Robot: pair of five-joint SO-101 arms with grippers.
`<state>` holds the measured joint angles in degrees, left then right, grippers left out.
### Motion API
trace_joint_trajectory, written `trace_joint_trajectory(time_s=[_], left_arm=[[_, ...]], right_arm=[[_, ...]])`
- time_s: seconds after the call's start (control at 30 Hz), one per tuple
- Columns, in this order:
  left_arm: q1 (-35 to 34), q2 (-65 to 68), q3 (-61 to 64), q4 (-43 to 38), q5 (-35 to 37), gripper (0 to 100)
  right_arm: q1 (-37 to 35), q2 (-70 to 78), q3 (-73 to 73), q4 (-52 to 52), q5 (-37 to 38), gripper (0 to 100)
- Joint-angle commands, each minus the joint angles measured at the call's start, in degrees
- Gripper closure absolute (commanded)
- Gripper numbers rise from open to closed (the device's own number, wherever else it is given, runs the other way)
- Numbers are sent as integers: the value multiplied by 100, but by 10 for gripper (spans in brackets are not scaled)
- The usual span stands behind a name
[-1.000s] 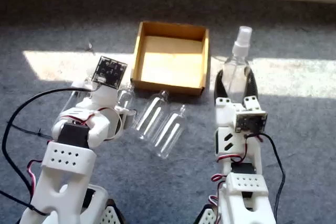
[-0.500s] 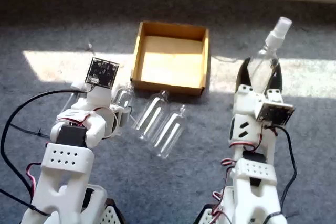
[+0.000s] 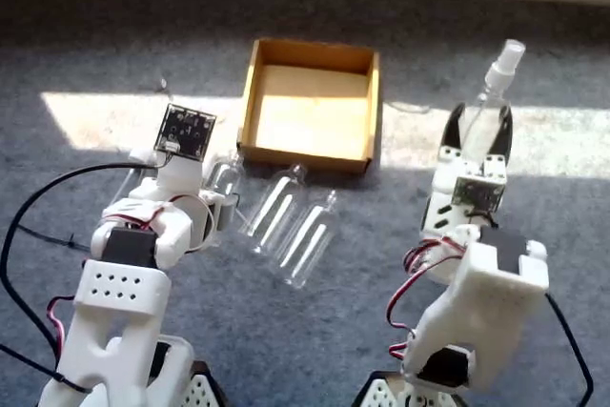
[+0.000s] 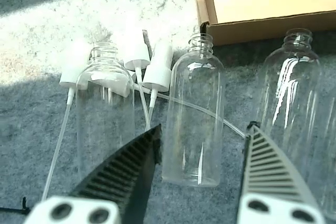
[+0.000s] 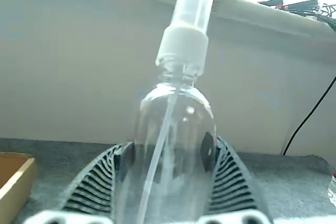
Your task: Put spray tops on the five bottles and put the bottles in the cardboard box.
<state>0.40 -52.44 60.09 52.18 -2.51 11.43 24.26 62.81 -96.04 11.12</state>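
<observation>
Right claw [image 3: 479, 127] pinches the capped bottle [image 5: 176, 129] at mid-body, one jaw pressed on each side. The bottle is near upright with a slight tilt, spray top [image 5: 186, 24] seated. It sits right of the cardboard box [image 3: 250, 102] and apart from it, not over it.

Left claw [image 4: 203, 128] is spread, jaws either side of an uncapped bottle [image 4: 193, 93] lying on the grey surface [image 3: 114, 45], neck toward the box. No contact that I can see. Loose spray tops [image 4: 157, 72] and a second open bottle lie just beside it, one dip tube trailing across it. Third open bottle [image 4: 291, 93] is on the other side. None boxed yet.

Handling, my read:
- The bottles are clear plastic and empty, so light. The walls likely flex under a hard squeeze.
- They are smooth and round, so they are slippery and will roll when lying down.
- Grip the straight body below the shoulder, never the spray top.
- Dip tubes are thin and bendy. They need lining up with the neck and snag easily.

Markings: no label, brand or legible print on bottles, tops or box.
</observation>
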Motion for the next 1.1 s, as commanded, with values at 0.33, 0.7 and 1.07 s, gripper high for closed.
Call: trace_joint_trajectory(time_s=[0.33,0.7,1.07], left_arm=[[-40,-40,-22,-105,-62,755],[-40,-40,-22,-114,-62,755],[-48,-40,-22,-114,-62,755]], right_arm=[[101,716,-198,-418,70,994],[119,1490,-690,-409,97,994],[-57,2527,-1657,-409,105,988]])
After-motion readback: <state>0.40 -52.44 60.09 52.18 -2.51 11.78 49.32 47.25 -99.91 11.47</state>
